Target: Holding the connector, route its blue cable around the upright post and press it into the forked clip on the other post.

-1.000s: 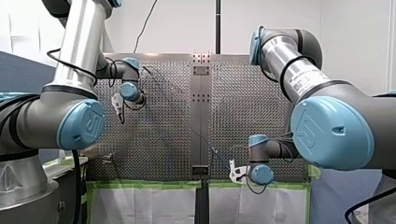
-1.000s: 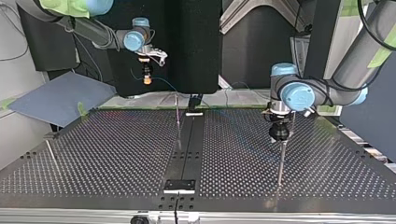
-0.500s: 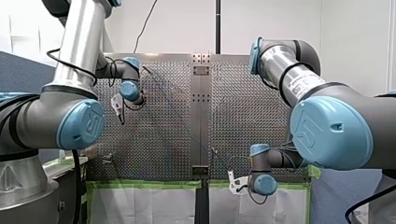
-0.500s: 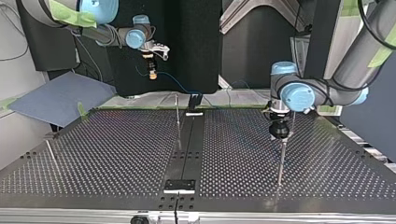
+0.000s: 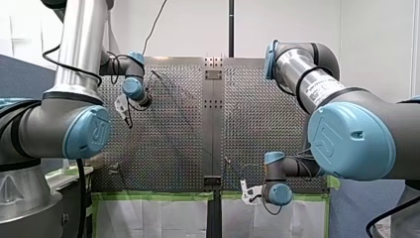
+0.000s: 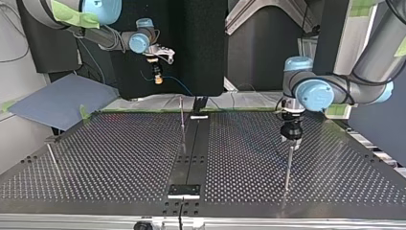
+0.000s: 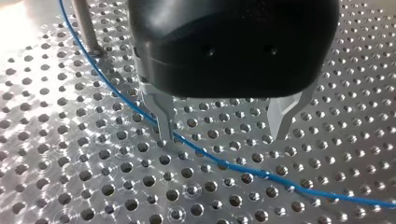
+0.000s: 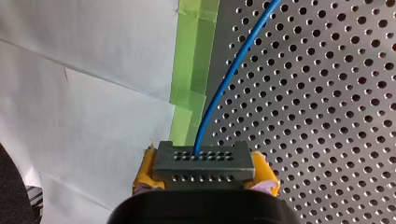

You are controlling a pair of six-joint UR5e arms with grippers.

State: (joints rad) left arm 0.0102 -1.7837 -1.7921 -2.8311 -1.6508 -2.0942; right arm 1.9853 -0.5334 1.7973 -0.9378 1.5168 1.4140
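Fingers of my right gripper [image 8: 205, 173] clamp the connector [image 8: 204, 158]; those of my left gripper [image 7: 223, 123] stand apart near the upright post [image 7: 86, 28], where the blue cable [image 7: 233, 171] may snag one.

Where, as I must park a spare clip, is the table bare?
The top view's left plate, from the slanted pin to the centre post, is bare. The right plate is crowded: my left gripper hangs by a post, the blue cable below its fingers.

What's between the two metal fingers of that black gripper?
In the left wrist view, only bare perforated metal table shows between the open fingers of my left black gripper; the thin blue cable passes beside one fingertip.
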